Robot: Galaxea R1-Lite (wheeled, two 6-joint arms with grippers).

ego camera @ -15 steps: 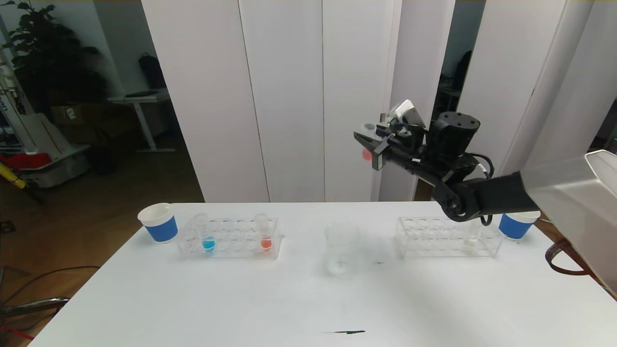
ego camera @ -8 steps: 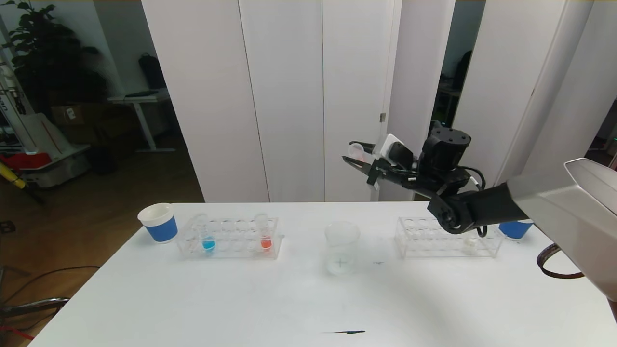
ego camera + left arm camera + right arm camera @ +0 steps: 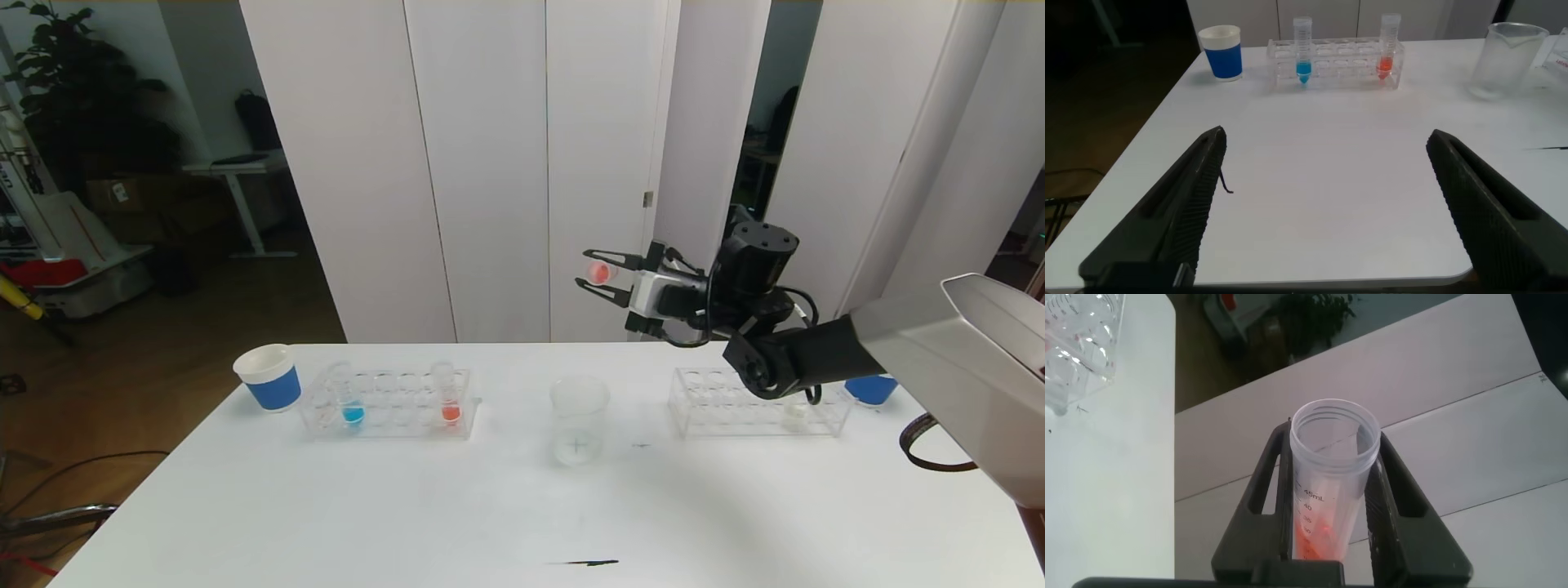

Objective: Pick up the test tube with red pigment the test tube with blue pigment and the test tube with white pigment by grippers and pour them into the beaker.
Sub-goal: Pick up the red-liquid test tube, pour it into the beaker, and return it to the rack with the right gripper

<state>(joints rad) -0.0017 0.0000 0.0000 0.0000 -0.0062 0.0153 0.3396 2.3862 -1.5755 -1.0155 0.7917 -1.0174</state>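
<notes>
My right gripper [image 3: 600, 273] is shut on a clear test tube with red pigment [image 3: 598, 273], held in the air above and slightly right of the beaker [image 3: 580, 420]. In the right wrist view the tube [image 3: 1331, 482] sits between the fingers [image 3: 1270, 482], open mouth outward, red pigment low inside. The test tube with blue pigment [image 3: 353, 408] and another red tube [image 3: 450, 406] stand in the left rack [image 3: 388, 404]. The test tube with white pigment [image 3: 793, 416] stands in the right rack [image 3: 735, 404]. My left gripper [image 3: 1324, 139] is open over the near table, holding nothing.
A blue-banded paper cup [image 3: 268, 377] stands left of the left rack and another [image 3: 869, 388] just right of the right rack. A dark mark [image 3: 584, 563] lies near the front table edge. The left wrist view shows the beaker [image 3: 1507, 57], rack and cup [image 3: 1222, 53] far ahead.
My right gripper has come down and a little left, and its wrist has turned, tipping the red tube from near upright to lying over. The left gripper has not moved.
</notes>
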